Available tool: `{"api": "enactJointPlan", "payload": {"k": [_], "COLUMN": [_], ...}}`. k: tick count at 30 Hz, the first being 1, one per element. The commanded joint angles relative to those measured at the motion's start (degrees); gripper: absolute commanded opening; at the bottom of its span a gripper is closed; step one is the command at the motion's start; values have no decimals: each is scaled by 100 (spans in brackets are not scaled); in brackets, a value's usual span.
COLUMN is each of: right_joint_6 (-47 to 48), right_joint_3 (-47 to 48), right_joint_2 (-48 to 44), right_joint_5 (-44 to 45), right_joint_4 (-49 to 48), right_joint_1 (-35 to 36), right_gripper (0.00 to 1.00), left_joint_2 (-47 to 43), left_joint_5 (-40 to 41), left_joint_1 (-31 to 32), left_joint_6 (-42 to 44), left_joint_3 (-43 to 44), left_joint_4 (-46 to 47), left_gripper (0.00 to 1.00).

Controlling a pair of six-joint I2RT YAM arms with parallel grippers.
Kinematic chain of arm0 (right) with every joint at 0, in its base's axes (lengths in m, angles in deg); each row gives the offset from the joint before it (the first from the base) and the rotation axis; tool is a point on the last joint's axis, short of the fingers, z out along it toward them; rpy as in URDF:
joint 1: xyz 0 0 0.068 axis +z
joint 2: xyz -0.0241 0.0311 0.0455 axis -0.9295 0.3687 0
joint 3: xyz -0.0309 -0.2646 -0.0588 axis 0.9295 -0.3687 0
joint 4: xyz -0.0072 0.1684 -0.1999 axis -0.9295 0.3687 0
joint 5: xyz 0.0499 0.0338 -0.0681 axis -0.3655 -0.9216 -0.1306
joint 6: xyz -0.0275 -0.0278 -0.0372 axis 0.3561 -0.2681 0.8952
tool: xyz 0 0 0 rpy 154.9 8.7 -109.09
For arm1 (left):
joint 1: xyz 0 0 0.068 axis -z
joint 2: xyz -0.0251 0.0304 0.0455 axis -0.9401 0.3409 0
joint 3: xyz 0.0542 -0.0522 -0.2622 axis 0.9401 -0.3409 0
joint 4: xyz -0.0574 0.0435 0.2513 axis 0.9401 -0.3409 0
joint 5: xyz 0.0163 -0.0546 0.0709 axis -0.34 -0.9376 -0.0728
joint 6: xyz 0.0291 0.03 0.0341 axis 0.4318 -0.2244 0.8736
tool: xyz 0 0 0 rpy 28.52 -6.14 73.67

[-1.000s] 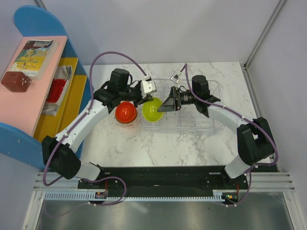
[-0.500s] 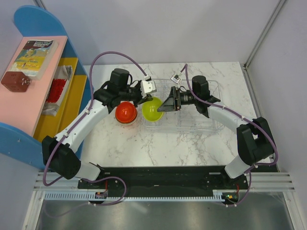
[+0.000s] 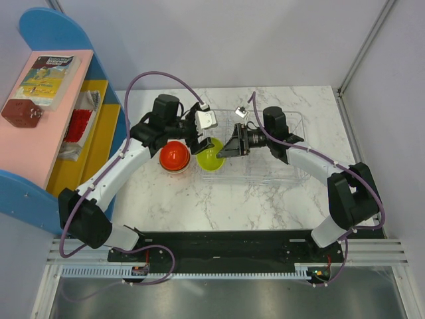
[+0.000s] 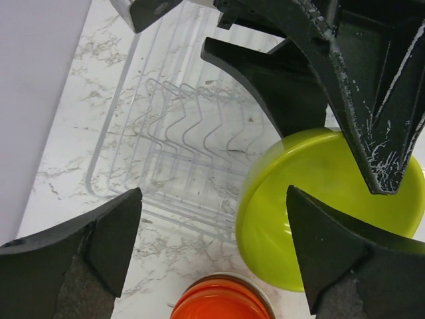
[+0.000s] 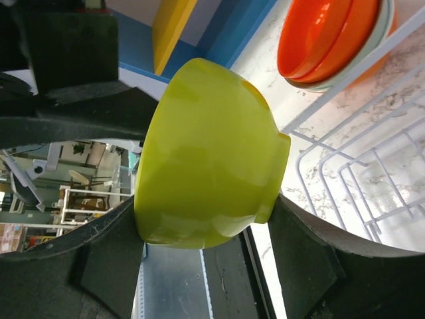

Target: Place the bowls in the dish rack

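My right gripper [image 5: 206,226] is shut on the lime green bowl [image 5: 206,153], one finger on each side, and holds it tilted on edge above the left end of the dish rack [image 3: 300,174]. Seen from above, the lime bowl [image 3: 211,159] hangs between both arms. My left gripper [image 4: 212,199] stands open beside the lime bowl [image 4: 319,199], its fingers [image 4: 99,246] apart from it. A stack of orange bowls [image 3: 175,156] with a pale bowl in it rests on the table left of the rack; the stack [image 5: 325,36] shows in both wrist views.
A blue, pink and yellow shelf [image 3: 46,113] stands at the left edge with a book [image 3: 46,76] and a brown block [image 3: 21,113] on top. White wire ribs [image 4: 179,146] line the clear rack. Grey walls close the back and right.
My left gripper has opened and let go of the lime green bowl. My right gripper has closed a little further on it and now holds it alone; the bowl sits slightly lower.
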Motion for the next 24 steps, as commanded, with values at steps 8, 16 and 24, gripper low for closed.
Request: {"api": "enactJointPlan", "payload": {"k": [8,16,24], "right_joint_6": [2073,4191,6536], "right_joint_3": [799,2720,4210], "right_joint_2": [-302,4,612], "right_joint_5": [1318,3175,5662], "right_joint_4": [1853,4206,5580], "right_joint_1": [-32,-102,-50], "right_gripper": [0,0,0], "left_joint_2": [-260,-1349,-2238], "left_joint_5": [120,-391,-171], "left_joint_1": [-1090,-2584,-3051], "left_joint_6": [-1679,-2043,-1990], "left_joint_3": [206,-996,-1947], "left_joint_4": [666,693,596], "left_gripper": [100,100,100]}}
